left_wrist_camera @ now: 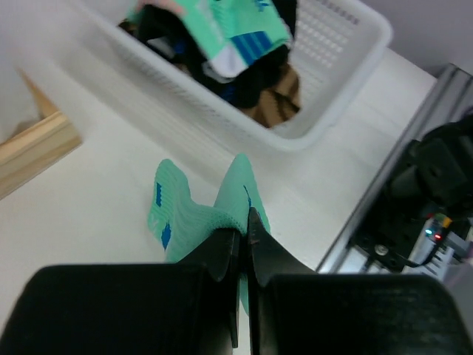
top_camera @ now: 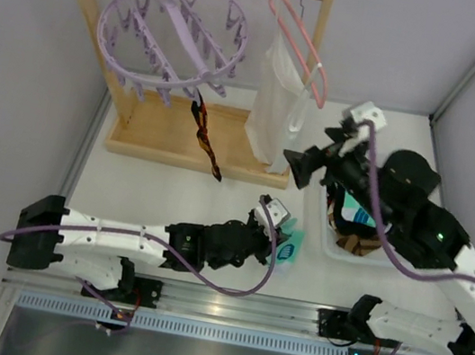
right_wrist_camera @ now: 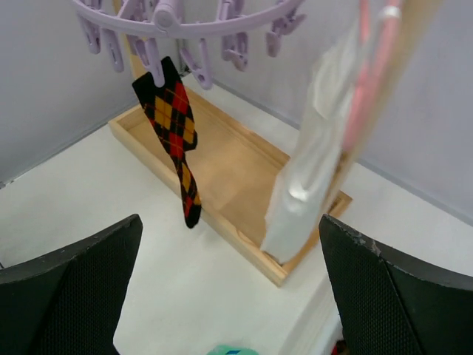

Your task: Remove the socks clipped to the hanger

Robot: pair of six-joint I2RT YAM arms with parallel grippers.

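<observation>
The round lavender hanger (top_camera: 172,32) hangs from the wooden rack's top bar; it also shows in the right wrist view (right_wrist_camera: 185,21). One red-orange-black patterned sock (top_camera: 205,138) is clipped to its front edge and dangles, also seen in the right wrist view (right_wrist_camera: 171,133). My left gripper (top_camera: 284,242) is shut on a teal sock (left_wrist_camera: 203,214) held well above the table beside the basket. My right gripper (top_camera: 299,165) is open and empty, raised right of the white garment, facing the rack.
A white basket (top_camera: 326,238) at the right holds several removed socks; it shows in the left wrist view (left_wrist_camera: 325,81). A white garment (top_camera: 274,111) on a pink hanger (top_camera: 299,37) hangs right of the ring. The wooden rack base (top_camera: 158,132) sits behind.
</observation>
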